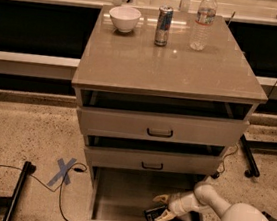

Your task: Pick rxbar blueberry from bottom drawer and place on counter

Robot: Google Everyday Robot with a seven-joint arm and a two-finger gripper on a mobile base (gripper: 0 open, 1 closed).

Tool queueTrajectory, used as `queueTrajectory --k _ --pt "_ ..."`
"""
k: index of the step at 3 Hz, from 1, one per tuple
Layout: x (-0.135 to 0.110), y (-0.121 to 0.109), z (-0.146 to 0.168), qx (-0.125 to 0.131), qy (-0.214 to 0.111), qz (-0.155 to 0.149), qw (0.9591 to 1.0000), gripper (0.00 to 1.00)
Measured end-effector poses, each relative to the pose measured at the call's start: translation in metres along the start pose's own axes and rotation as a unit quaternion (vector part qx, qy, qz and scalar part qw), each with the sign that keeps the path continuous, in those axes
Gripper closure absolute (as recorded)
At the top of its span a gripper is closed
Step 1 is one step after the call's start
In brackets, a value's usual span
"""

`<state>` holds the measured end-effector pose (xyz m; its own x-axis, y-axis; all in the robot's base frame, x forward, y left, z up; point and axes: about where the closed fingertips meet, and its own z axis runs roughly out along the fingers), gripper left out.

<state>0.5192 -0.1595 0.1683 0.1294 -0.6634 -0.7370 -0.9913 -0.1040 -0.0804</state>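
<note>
The bottom drawer (118, 195) is pulled open below two shallower drawers. The rxbar blueberry (152, 214), a small dark flat wrapper, lies on the drawer floor near the front right. My gripper (162, 208) reaches in from the lower right, low inside the drawer. Its pale fingers (162, 198) are spread, one on each side of the bar's right end, not closed on it. The counter (169, 61) is the glossy grey-brown cabinet top above.
On the counter's far edge stand a white bowl (125, 18), a slim can (164, 19) and a water bottle (203, 21). The top drawer (161, 125) and middle drawer (152, 160) are partly open. Blue tape X (63, 171) and cables lie on the floor left.
</note>
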Motion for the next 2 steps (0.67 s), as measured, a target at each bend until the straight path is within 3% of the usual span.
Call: queueTrajectory --k 2 --pt "0.009 -0.004 0.024 -0.011 0.029 -0.024 0.9992 0.4"
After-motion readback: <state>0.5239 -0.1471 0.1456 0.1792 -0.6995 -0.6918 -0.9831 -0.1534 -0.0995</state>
